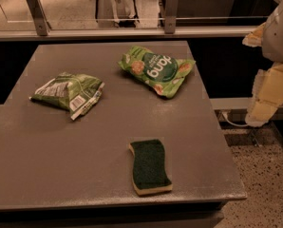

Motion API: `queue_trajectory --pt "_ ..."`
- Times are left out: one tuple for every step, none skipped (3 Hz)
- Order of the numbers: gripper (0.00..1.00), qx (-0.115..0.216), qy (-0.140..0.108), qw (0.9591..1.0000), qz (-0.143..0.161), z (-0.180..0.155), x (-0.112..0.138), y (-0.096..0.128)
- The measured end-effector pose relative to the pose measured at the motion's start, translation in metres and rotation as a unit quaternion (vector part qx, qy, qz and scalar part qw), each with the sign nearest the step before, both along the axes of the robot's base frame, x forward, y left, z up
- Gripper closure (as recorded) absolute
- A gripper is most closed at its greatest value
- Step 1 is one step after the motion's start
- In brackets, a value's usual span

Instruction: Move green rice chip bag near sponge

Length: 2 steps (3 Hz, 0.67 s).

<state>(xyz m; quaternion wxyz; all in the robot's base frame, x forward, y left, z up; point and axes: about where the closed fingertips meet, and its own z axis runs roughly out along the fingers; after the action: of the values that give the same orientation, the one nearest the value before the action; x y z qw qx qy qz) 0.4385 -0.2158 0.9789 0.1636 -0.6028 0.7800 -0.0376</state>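
Observation:
The green rice chip bag lies flat at the far right of the grey table, bright green with white "dang" lettering seen upside down. The sponge, dark green on top over a pale yellow base, lies near the table's front edge, right of centre. My gripper hangs off the table's right side, beyond its right edge, level with the bag and well apart from it. It holds nothing that I can see.
A duller green bag with a white label lies at the table's left. A rail with metal posts runs behind the table. Speckled floor lies to the right, below the arm.

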Motion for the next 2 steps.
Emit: queue_trajectory --pt "0.00 0.005 -0.001 1.0000 0.002 -0.003 0.007 0.004" --pt "0.00 0.028 -0.008 0.9992 0.028 -0.029 0.061 0.032"
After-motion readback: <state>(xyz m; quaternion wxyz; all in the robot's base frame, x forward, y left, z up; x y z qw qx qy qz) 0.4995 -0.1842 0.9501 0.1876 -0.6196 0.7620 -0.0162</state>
